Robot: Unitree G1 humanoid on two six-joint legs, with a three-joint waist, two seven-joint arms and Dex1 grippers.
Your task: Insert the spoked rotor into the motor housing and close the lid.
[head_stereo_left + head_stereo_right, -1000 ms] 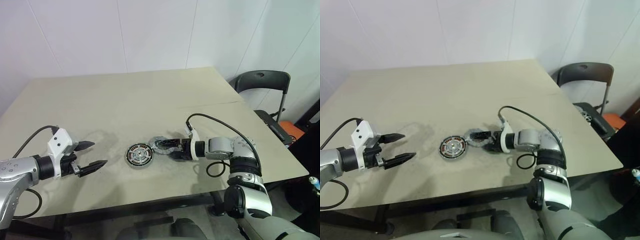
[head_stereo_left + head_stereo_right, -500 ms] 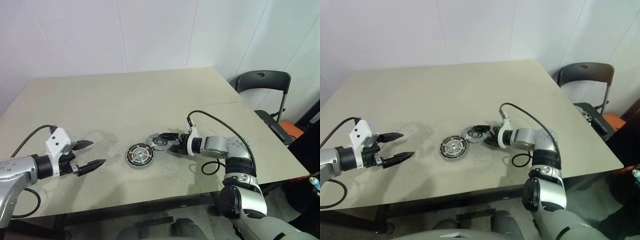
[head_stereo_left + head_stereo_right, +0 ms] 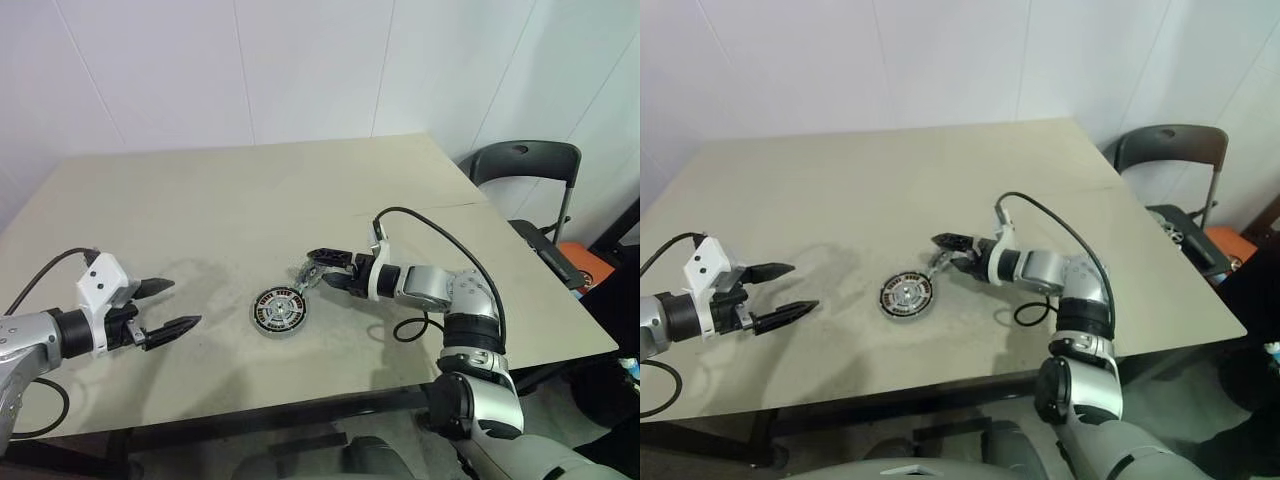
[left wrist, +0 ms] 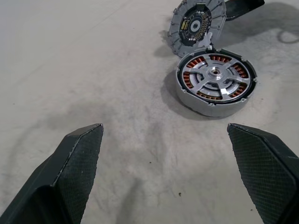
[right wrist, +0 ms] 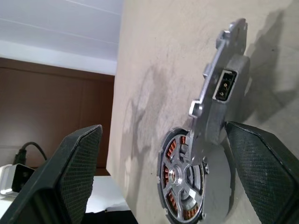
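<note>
**Lid tipped on edge beside the housing, right arm nearest**

The lid stands tilted, its low edge meeting the motor housing rim, leaning toward the right gripper. The spoked rotor already appears seated inside. The right jaws stand wide about the lid's upper edge; a grip cannot be confirmed. The left gripper hovers wide open, well apart over the desk.

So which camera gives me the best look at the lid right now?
The left wrist view: the lid stands tilted on edge against the motor housing, inner face and notched rim plain. The right wrist view shows it edge-on beside a fingertip, connector visible. In the head views it is a small shape at the right gripper.
</note>
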